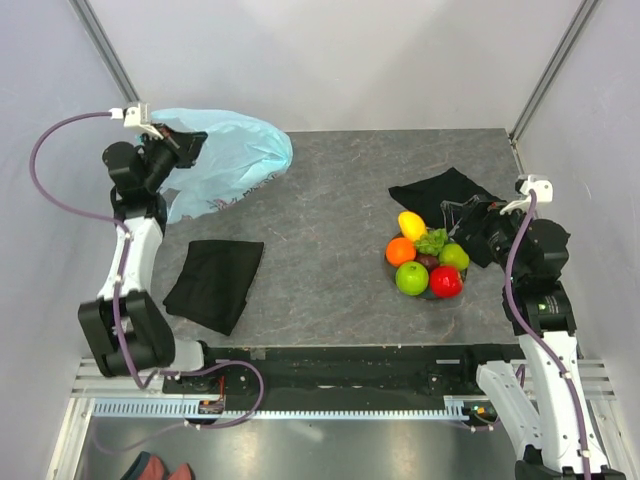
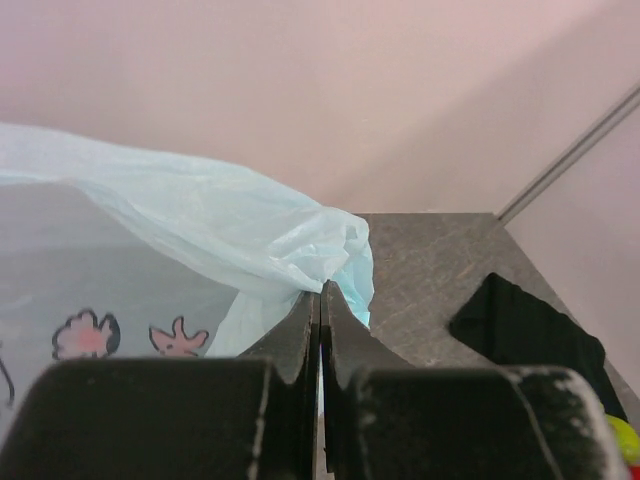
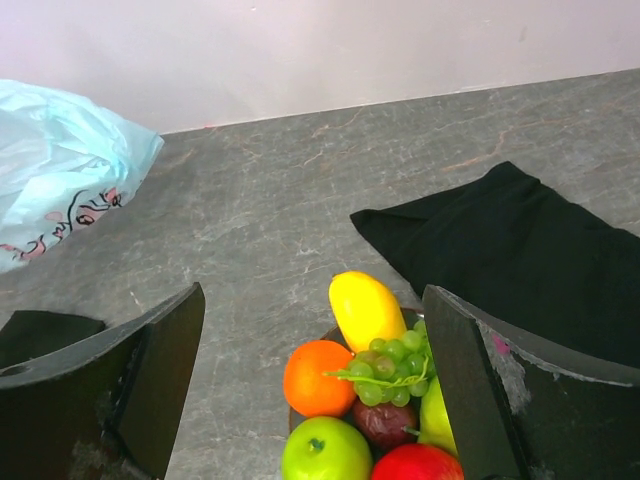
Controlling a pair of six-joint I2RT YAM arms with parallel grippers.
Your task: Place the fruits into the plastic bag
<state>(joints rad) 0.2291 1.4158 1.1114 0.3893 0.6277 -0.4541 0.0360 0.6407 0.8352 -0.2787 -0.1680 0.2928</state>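
L fingers [image 2: 296,345] pinch bag [image 2: 200,235] — R fingers [image 3: 160,370] apart.

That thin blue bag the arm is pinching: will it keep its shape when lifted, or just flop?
Probably flop: the plastic bag looks thin, crinkled and translucent, and it drapes from where the left gripper pinches it. It seems very light for its size, so its mouth may well collapse shut. The smooth film might also slip out of the pinch.

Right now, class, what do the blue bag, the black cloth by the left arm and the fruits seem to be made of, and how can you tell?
Blue bag: thin plastic film, translucent and crinkly.
Black cloth: soft matte fabric, folded flat; fibre unclear.
Fruits: probably moulded plastic, as their skins look smooth, glossy and evenly coloured, though real fruit cannot be excluded.
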